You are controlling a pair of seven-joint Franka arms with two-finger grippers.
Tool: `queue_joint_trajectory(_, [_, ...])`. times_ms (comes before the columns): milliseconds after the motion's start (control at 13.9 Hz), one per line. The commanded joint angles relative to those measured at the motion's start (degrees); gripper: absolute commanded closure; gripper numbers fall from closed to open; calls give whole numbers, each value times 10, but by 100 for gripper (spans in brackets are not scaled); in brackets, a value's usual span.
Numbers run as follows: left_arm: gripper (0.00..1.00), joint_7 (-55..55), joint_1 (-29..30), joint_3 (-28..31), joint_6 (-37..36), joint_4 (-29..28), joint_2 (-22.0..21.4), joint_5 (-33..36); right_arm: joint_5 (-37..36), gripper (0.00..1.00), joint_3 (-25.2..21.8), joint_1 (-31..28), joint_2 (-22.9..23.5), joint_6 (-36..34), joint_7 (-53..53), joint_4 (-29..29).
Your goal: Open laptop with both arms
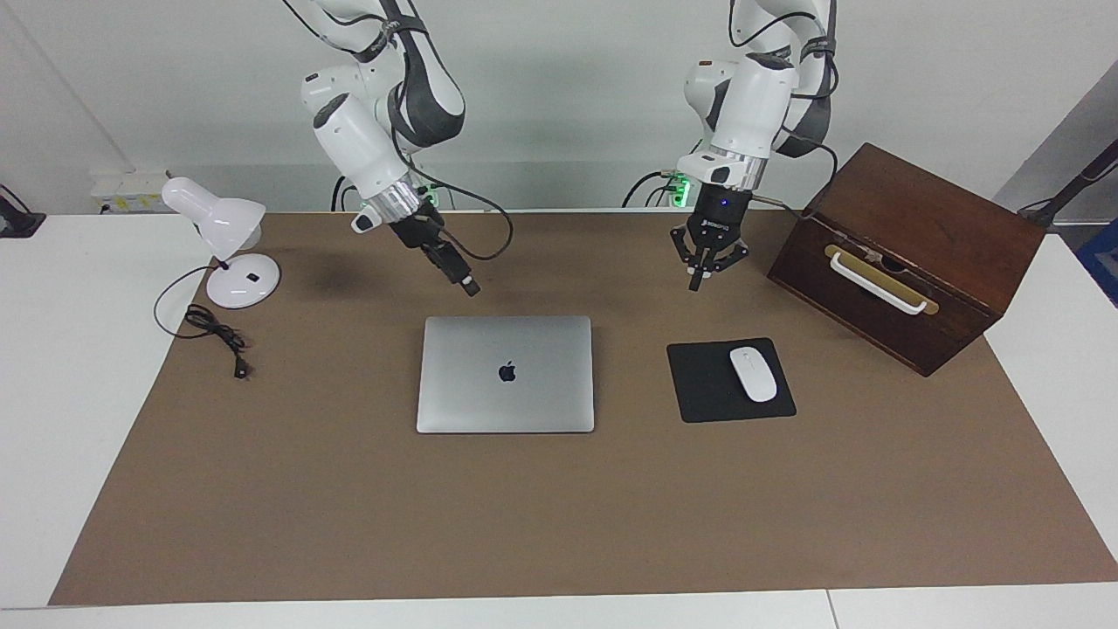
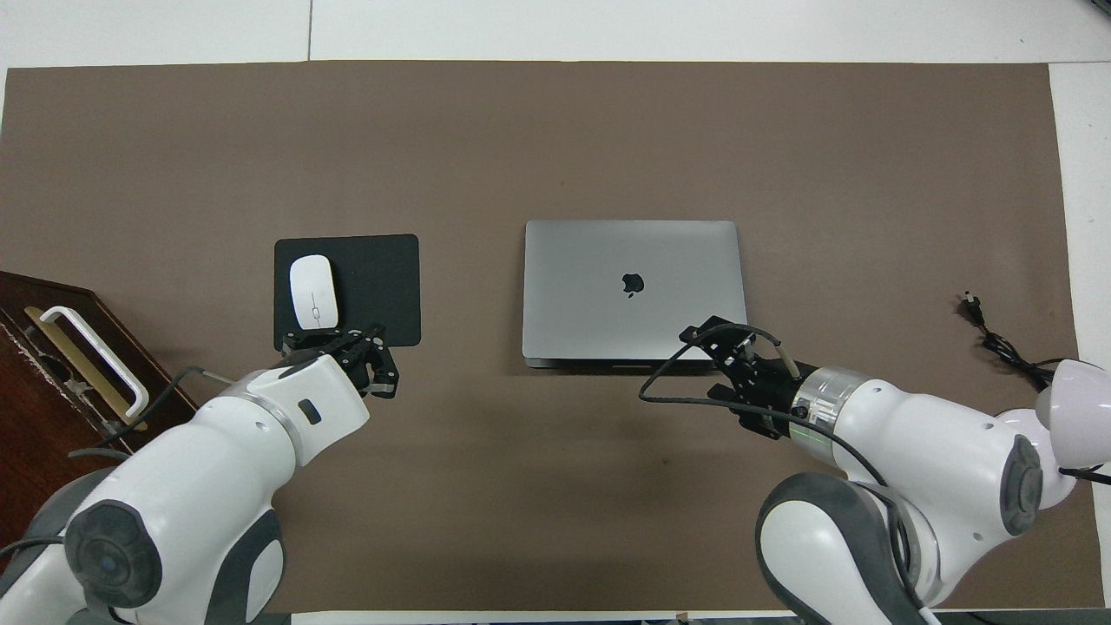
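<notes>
The closed laptop (image 1: 505, 374) lies flat mid-table (image 1: 559, 524), long axis running between the arms' ends, beside the mouse pad (image 1: 712, 393). Both the left end effector (image 1: 698, 281) and right end effector (image 1: 470, 286) hover, the left clenched and the right open, touching nothing.

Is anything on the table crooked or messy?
The wooden box at the left arm's end of the table sits turned at an angle to the brown mat's edge. The lamp's cord lies loose and unplugged. The laptop lies shut and square; nothing looks spilled or broken.
</notes>
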Motion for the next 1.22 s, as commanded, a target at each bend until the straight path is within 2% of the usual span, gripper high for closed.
queue_joint_trajectory(0, [100,1,-44,8,97,-30,44,-11,22,0,-1,26,26,38,10,-1])
queue_joint_trajectory(359, [100,-1,-93,8,214,-43,122,-11,31,0,-1,42,66,77,7,1])
queue_joint_trajectory(646, [100,-27,-130,8,243,-53,137,-11,31,0,-1,42,84,82,-1,7])
queue_joint_trajectory(861, [100,-49,-158,8,294,-62,160,-11,31,0,-1,41,92,88,-4,16])
queue_joint_trajectory(1148, [100,-51,-175,8,387,-61,224,-11,32,0,-1,40,110,90,-12,30])
